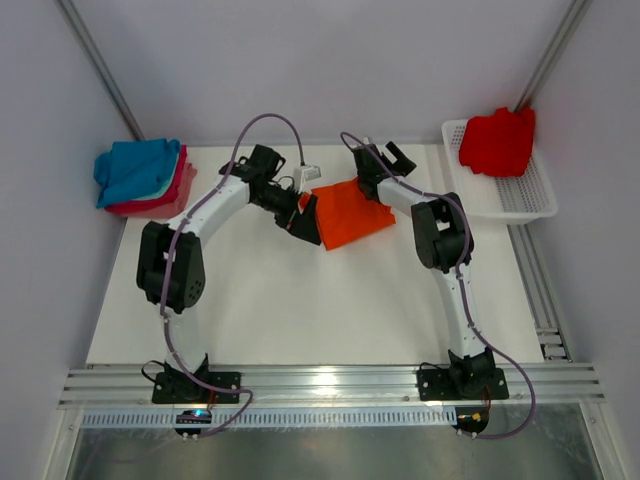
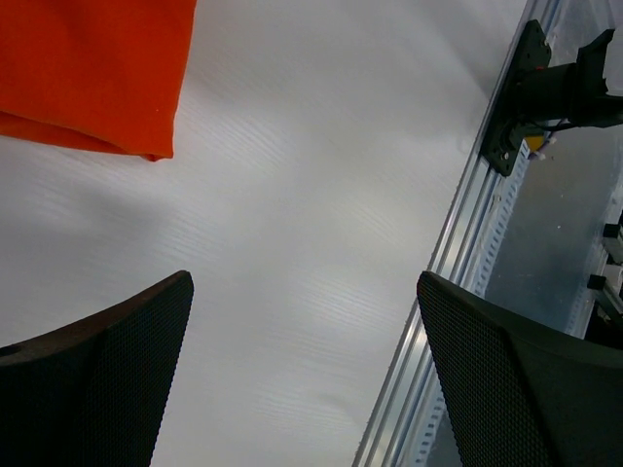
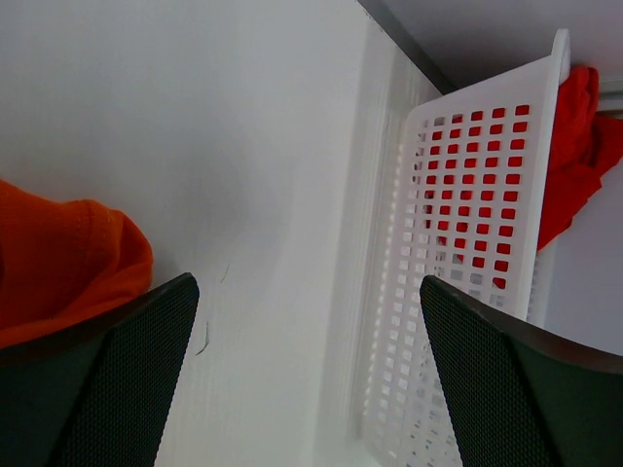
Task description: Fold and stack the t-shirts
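A folded bright orange t-shirt (image 1: 347, 213) lies on the white table between the two arms; its edge shows in the left wrist view (image 2: 92, 73) and in the right wrist view (image 3: 58, 263). At the far left corner sits a stack of folded t-shirts (image 1: 140, 175), blue and teal on top of pink and red. A crumpled red t-shirt (image 1: 498, 140) lies in the white basket (image 1: 525, 203). My left gripper (image 1: 305, 220) is at the orange shirt's left edge, open and empty (image 2: 305, 370). My right gripper (image 1: 392, 156) is just beyond the shirt's far right corner, also open and empty (image 3: 307, 375).
The mesh basket (image 3: 467, 272) stands at the table's far right, with the red t-shirt (image 3: 574, 146) hanging over its rim. Aluminium rails (image 1: 330, 383) run along the near edge, where the arm bases are bolted. Grey walls enclose the table on three sides.
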